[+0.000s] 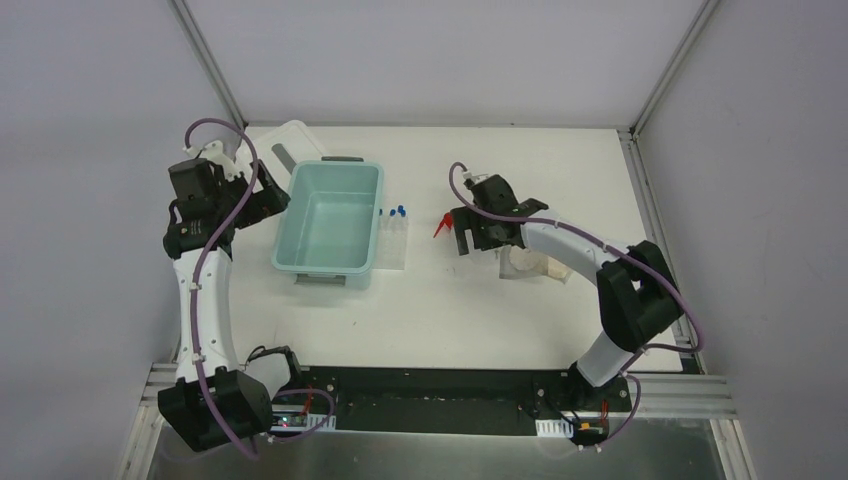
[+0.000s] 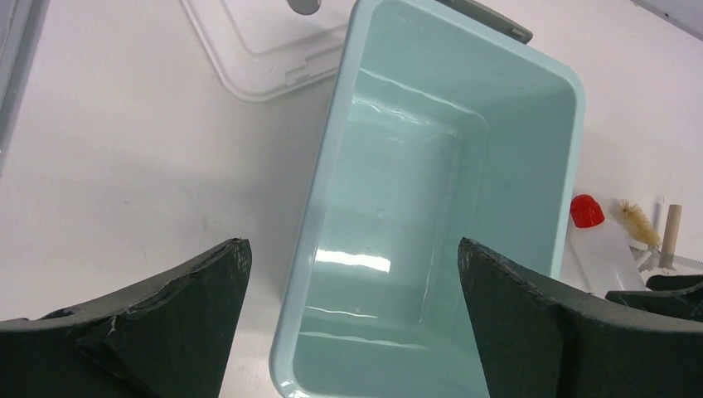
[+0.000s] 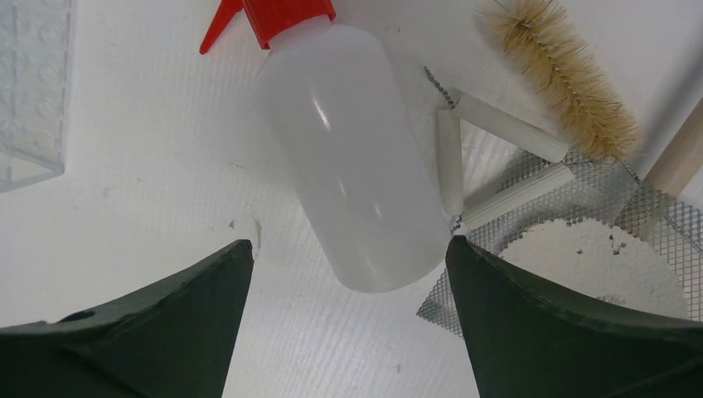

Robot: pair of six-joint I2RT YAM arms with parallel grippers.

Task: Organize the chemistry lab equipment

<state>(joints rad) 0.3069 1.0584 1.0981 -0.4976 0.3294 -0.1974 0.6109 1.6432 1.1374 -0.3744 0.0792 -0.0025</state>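
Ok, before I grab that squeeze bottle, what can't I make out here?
1. Top view: squeeze bottle mostly hidden under the right gripper; only the red tip shows.
2. Top view: blue-capped tubes too small to count.
3. Right wrist view: tube rack cut off by left edge, wooden handle by right edge.
4. Left wrist view: lid cut off by top edge.

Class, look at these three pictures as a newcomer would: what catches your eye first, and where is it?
The empty teal bin stands out, left of centre on the white table, with the left gripper open over its edge. Next comes the white bottle with its red spout, lying on its side right of centre under the right gripper's open jaws, a bristle brush beside it.
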